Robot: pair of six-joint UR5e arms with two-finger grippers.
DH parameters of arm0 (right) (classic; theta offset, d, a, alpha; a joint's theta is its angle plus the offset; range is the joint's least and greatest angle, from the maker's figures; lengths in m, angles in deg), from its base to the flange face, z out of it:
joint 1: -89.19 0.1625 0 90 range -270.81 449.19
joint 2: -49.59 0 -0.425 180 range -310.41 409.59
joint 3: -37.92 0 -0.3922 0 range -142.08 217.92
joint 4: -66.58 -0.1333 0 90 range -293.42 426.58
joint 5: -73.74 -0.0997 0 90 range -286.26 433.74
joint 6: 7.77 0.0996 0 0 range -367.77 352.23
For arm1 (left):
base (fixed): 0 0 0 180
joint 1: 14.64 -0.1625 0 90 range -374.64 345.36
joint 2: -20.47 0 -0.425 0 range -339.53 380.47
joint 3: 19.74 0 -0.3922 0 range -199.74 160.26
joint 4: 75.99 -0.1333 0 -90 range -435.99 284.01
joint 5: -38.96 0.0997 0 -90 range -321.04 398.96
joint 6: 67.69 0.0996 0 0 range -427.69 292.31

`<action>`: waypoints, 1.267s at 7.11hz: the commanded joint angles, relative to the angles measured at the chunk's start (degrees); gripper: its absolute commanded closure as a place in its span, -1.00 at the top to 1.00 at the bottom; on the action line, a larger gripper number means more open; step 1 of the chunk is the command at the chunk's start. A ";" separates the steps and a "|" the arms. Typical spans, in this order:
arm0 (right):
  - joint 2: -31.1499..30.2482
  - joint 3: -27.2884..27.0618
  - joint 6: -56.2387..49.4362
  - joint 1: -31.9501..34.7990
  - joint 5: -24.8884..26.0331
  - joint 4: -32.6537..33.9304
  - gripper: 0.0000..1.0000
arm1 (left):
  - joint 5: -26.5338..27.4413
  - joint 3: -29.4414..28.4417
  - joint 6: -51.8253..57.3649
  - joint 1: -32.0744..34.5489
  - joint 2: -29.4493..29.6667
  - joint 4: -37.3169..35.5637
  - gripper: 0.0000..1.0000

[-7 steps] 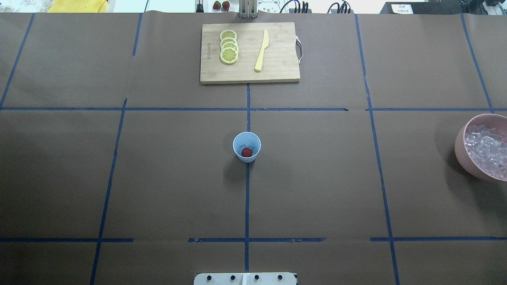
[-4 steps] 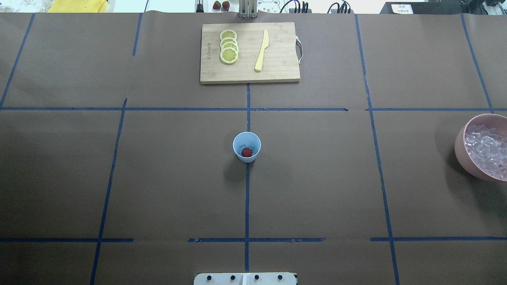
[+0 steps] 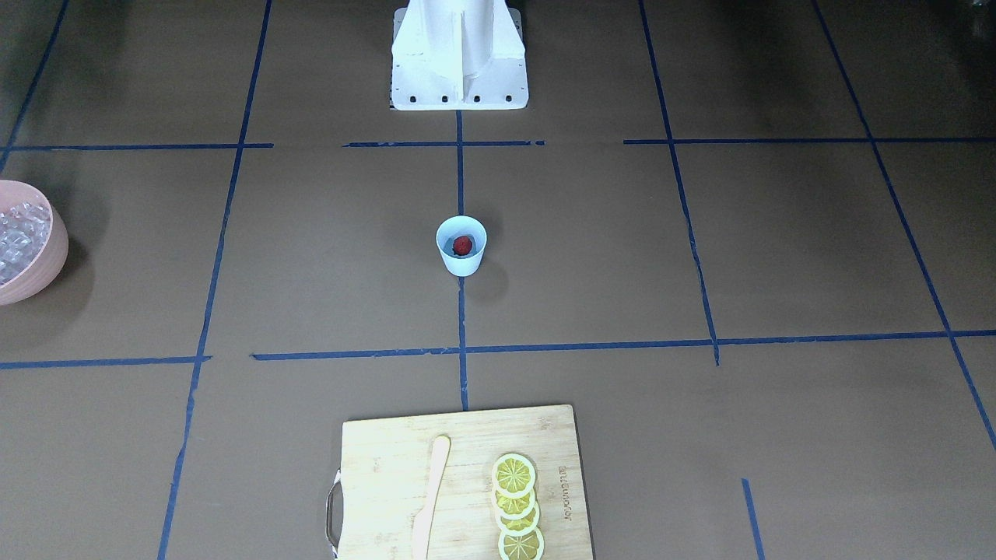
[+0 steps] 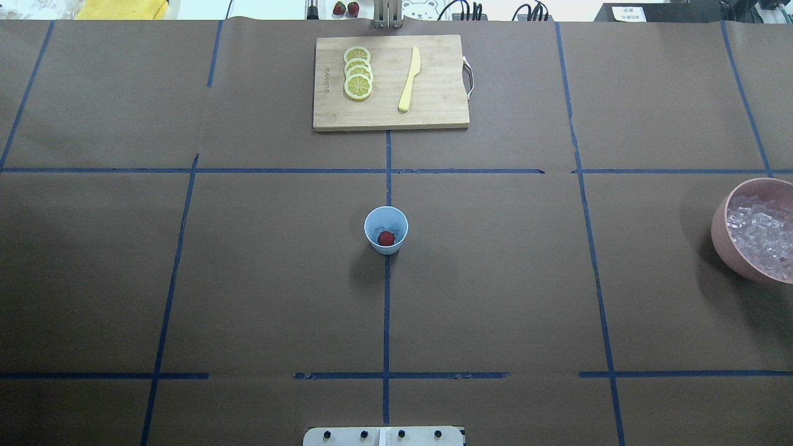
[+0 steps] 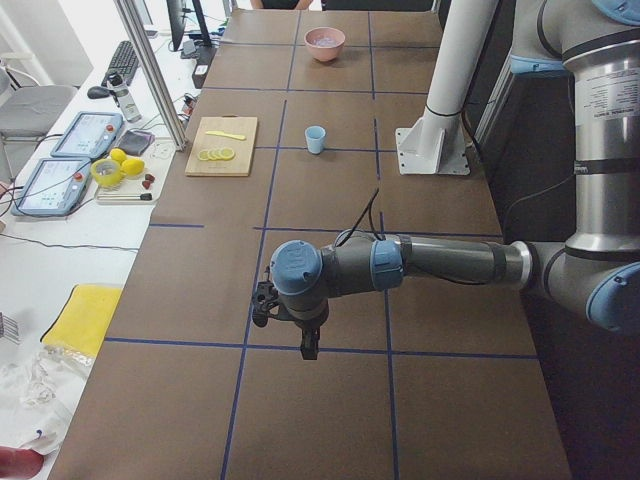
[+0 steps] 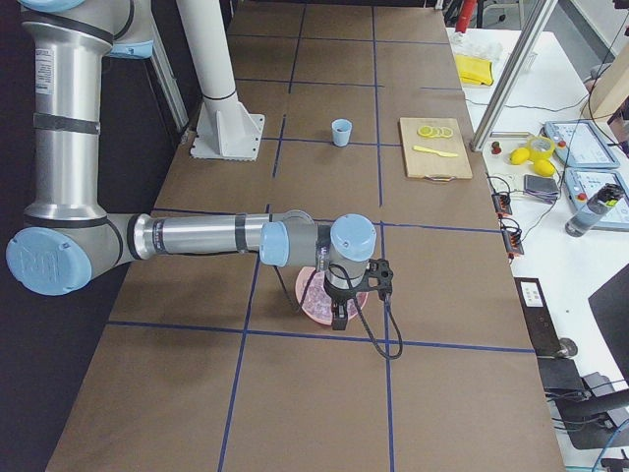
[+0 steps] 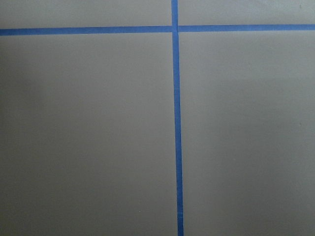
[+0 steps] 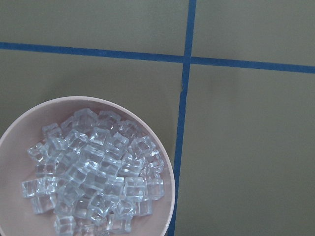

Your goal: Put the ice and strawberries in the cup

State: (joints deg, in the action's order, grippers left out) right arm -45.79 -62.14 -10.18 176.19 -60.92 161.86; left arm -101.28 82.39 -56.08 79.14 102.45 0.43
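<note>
The light-blue cup (image 4: 386, 230) stands at the table's centre, also in the front-facing view (image 3: 461, 246). One dark-red strawberry (image 4: 386, 238) lies inside it. Whether ice is in the cup, I cannot tell. The ice (image 4: 761, 238) fills a pink bowl (image 4: 720, 241) at the right edge; the right wrist view shows the cubes (image 8: 93, 167) from above. My right gripper (image 6: 339, 313) hangs over that bowl. My left gripper (image 5: 308, 345) hangs over bare table far left of the cup. Both show only in side views; open or shut, I cannot tell.
A wooden cutting board (image 4: 433, 105) at the far middle holds several lemon slices (image 4: 358, 80) and a yellow knife (image 4: 409, 79). Two more strawberries (image 4: 346, 8) lie beyond the far edge. The robot base (image 3: 459, 54) stands at the near middle.
</note>
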 commanded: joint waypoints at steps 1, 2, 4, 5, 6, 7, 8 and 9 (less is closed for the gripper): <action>0.28 0.21 -0.04 0.01 0.18 -0.01 1.00 | -2.84 0.44 -0.01 0.00 -0.50 -1.36 1.00; 0.28 0.13 -0.04 0.01 0.19 -0.01 1.00 | -2.84 0.27 -0.01 0.00 -0.24 -2.06 1.00; 0.37 0.12 -0.13 0.01 0.19 -0.01 1.00 | -2.84 1.31 0.08 0.00 0.02 -6.87 1.00; 0.46 0.13 -0.13 0.01 0.19 -0.01 1.00 | -2.32 1.06 0.17 -0.09 0.20 -6.55 1.00; 0.46 0.13 -0.13 0.01 0.19 -0.01 1.00 | -2.23 0.97 0.25 -0.09 0.81 -6.46 1.00; 0.46 0.21 -0.13 0.01 0.19 -0.01 1.00 | -2.14 0.36 0.43 -0.17 1.07 -6.46 1.00; 0.46 0.39 -0.13 0.01 0.19 -0.01 1.00 | -2.23 0.44 0.52 -0.09 0.99 -6.46 1.00; 0.46 0.48 0.04 0.01 0.19 -0.01 1.00 | -2.23 0.27 0.43 -0.09 0.99 -6.46 1.00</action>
State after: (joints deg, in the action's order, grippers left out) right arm -45.33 -61.79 -10.27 176.20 -60.73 161.85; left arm -103.50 82.83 -55.64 79.03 103.40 -6.02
